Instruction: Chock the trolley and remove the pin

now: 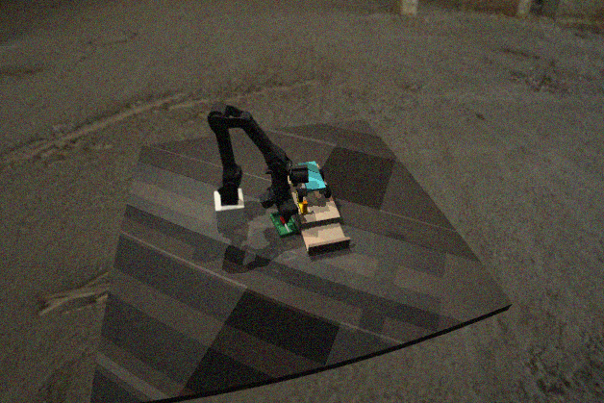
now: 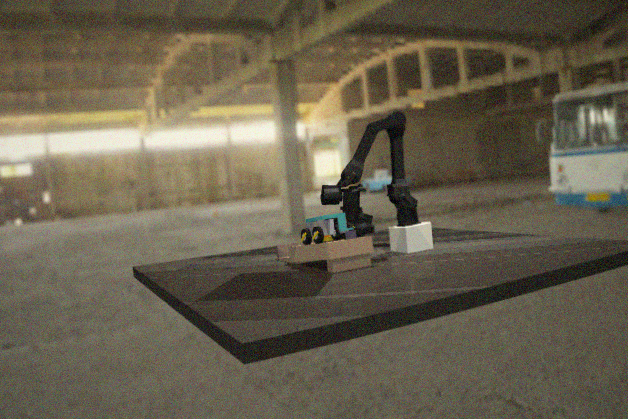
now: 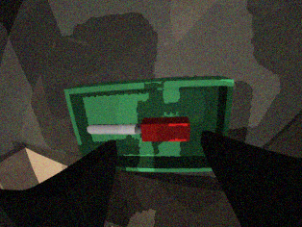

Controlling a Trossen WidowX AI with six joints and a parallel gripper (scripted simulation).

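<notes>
The stop pin (image 1: 283, 220) (image 3: 164, 130) lies flat inside the green tray (image 1: 277, 227) (image 3: 115, 108), its red head and pale shaft in plain sight in the wrist view. My gripper (image 1: 289, 216) (image 3: 159, 141) is open low over the tray, its fingertips apart with nothing gripped; the exterior view hides the tips. The trolley (image 1: 312, 176) (image 2: 324, 218), with turquoise top and dark wheels, stands on the ramp (image 1: 319, 215) (image 2: 350, 247). The chock's orange-yellow handle (image 1: 303, 206) stands on the ramp just downhill of the trolley; whether its base touches a wheel cannot be told.
The ramp stands close beside the tray, with its pale corner (image 3: 45, 165) at lower left in the wrist view. The arm's white base block (image 1: 229, 199) (image 2: 411, 238) stands on the other side of the tray. The forearm passes close beside the trolley.
</notes>
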